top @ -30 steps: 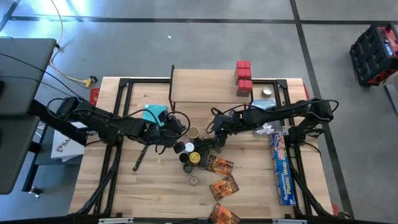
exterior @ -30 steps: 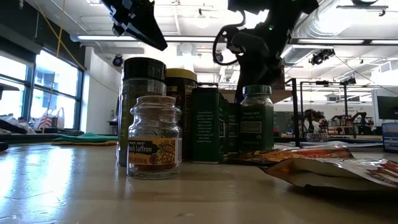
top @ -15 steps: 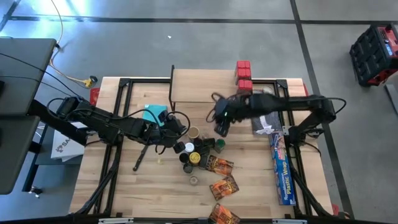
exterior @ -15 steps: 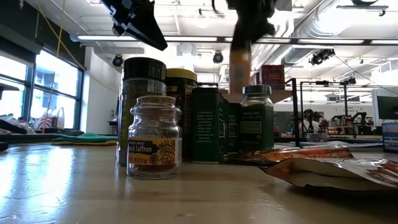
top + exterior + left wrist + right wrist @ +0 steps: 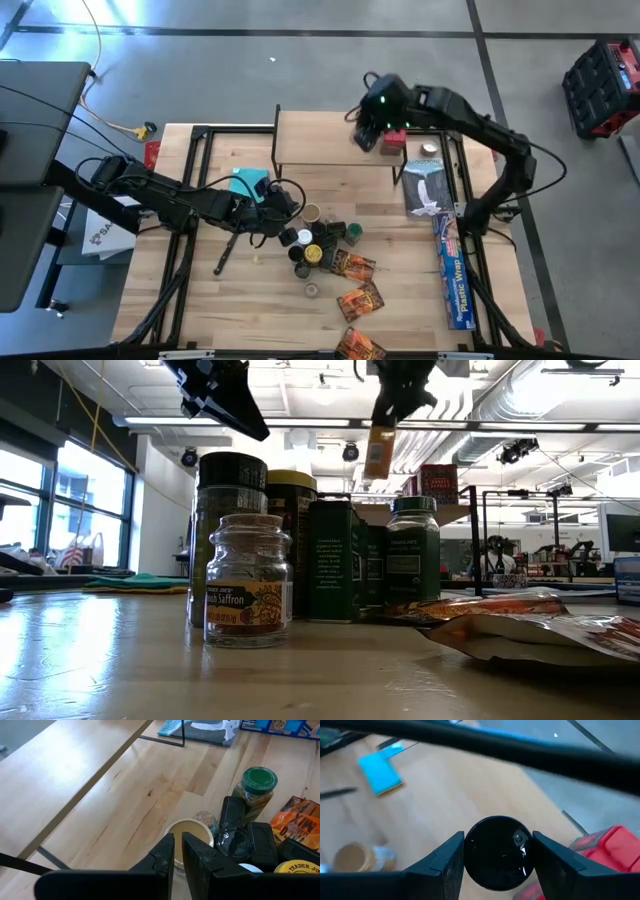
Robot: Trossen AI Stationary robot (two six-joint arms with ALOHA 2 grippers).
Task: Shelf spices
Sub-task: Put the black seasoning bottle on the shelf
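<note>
My right gripper hangs above the right end of the shelf, shut on a black-lidded spice jar, just left of the red boxes standing on the shelf. In the low view that jar hangs high above the others. Several jars stand bunched at mid-table, with orange packets lying nearer the front. My left gripper hovers shut over the left side of the bunch, above a tan-lidded jar, touching nothing. My right gripper pinches the jar between its two fingers, one on each side of the black lid's rim. The fingers slant down onto it from above. The jar hangs below them, slightly tilted and lifted clear of the table and the shelf.
A long blue plastic-wrap box lies along the table's right edge, with a grey pouch above it. A teal cloth lies left of the shelf's near leg. More packets lie toward the front edge.
My right gripper has lifted the black-lidded jar out of the bunch at mid-table. It has carried the jar up and toward the far edge, to above the shelf's right end. The jar is now clear of the table.
</note>
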